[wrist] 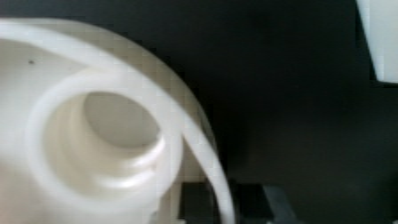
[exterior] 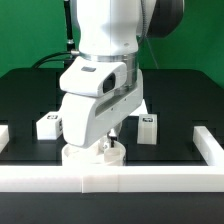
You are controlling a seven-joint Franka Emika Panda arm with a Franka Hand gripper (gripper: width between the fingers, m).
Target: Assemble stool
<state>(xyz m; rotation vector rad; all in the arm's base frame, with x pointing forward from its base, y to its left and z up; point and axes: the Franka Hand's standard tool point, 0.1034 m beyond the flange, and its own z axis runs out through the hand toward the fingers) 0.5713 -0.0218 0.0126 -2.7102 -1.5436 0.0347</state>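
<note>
The white round seat disc (exterior: 88, 155) lies against the front rail, right under my wrist. In the wrist view the seat disc (wrist: 89, 120) fills the left half of the frame, with one round socket (wrist: 111, 125) showing. My gripper (exterior: 111, 143) reaches down onto the disc's edge. In the wrist view the gripper (wrist: 221, 198) has its dark fingers (wrist: 263, 200) close on either side of the disc's thin rim, shut on it. One tagged leg (exterior: 47, 125) lies to the exterior view's left of the arm and another leg (exterior: 148, 124) to its right. A third leg is hidden.
A long white rail (exterior: 110, 180) runs along the front, with side rails at the exterior view's left (exterior: 4, 135) and right (exterior: 207, 143). A white part (wrist: 384, 40) shows at the edge of the wrist view. The black table (exterior: 180, 100) extends behind.
</note>
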